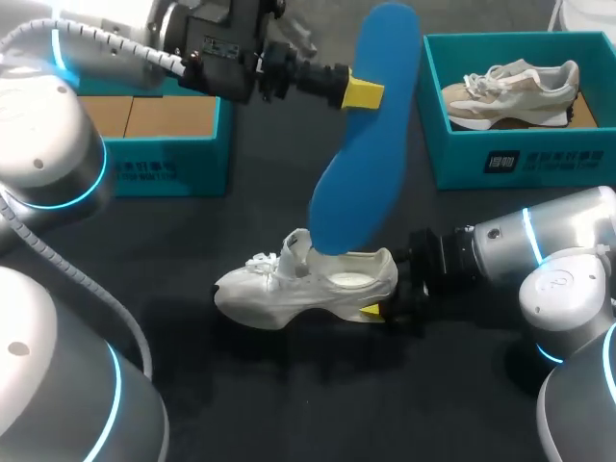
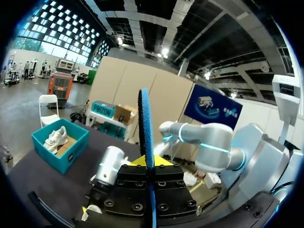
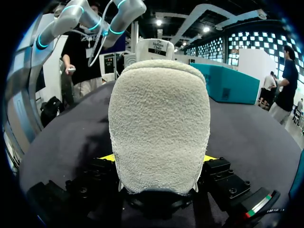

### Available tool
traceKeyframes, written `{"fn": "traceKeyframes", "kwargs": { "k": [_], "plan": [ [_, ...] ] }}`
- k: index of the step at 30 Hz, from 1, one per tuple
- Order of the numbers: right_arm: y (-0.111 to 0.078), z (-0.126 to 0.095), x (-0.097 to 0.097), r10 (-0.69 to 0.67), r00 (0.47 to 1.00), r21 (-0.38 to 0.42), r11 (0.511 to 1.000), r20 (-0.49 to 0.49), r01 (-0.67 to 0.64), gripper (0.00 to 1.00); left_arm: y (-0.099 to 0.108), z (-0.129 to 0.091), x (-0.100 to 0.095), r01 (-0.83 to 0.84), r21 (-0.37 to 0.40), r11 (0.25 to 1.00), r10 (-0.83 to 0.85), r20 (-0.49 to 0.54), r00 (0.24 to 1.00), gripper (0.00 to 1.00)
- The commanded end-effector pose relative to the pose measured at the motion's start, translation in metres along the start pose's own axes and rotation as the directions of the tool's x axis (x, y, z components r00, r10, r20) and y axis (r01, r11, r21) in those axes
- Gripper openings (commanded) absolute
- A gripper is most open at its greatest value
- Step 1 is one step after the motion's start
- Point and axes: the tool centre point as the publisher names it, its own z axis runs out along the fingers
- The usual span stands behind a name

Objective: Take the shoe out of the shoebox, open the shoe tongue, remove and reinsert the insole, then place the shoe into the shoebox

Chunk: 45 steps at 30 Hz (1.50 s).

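- Shoe [image 1: 289,294] sits upright on the bench [image 1: 289,404], its heel clamped between the fingers of the right tool [image 1: 388,294]. The right wrist view shows a yellow tip at each side of the heel.
- Insole [image 1: 361,164], blue, is pinched near its upper end by the left tool [image 1: 371,91]. It hangs below that tool, with its lower end in the air well above the shoe's mouth, just ahead of the right tool.
- I cannot tell from this moment alone whether the insole is going in or has just come out.
- Risk: the pinch is far from the working end. The long, soft blade could buckle or fold if pushed down and bunch at the mouth instead of sliding toward the toe.
- Risk: the insole's edge could come close to the tongue [image 1: 295,248]. It could snag there or drag the tongue back over the opening.
- Risk: the grip on the insole is narrow, so a side load could swivel it between the fingers or slip it free.
- Risk: the shoe is held only at the heel. A hard push or pull may rock it, lift the toe, or twist it in the right tool.
- Empty shoebox [image 1: 173,168] lies beside and below the left tool. A second shoebox [image 1: 520,159] holding another shoe [image 1: 510,91] lies well beyond the right tool, and a wide swing of the insole could clip it.
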Motion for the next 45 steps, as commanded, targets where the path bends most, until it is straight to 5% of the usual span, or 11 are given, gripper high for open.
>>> {"fn": "traceKeyframes", "kwargs": {
  "k": [1,10,24,33,45],
  "plan": [
    [-0.001,0.001,0.002,0.0,1.0,0.006,1.0,0.001,0.0,0.0,-0.005,0.004,0.011,-0.006,0.068,0.998,0.009,-0.048,0.999,0.0],
    [-0.001,0.001,0.002,0.0,1.0,0.006,1.0,0.001,0.0,0.0,-0.025,-0.011,0.039,0.003,0.155,0.988,0.002,-0.037,0.999,0.0],
    [-0.001,0.001,0.002,0.0,1.0,0.006,1.0,0.001,0.0,0.0,-0.01,-0.04,0.069,0.082,0.21,0.974,-0.057,-0.121,0.991,0.0],
    [-0.001,0.001,0.002,0.0,1.0,0.006,1.0,0.001,0.0,0.0,-0.004,-0.049,0.072,0.152,0.241,0.958,-0.132,-0.099,0.986,0.0],
    [-0.001,0.001,0.002,0.0,1.0,0.006,1.0,0.001,0.0,0.0,0.009,-0.042,0.052,0.272,0.238,0.932,-0.242,-0.149,0.959,0.0]
  ]
}}
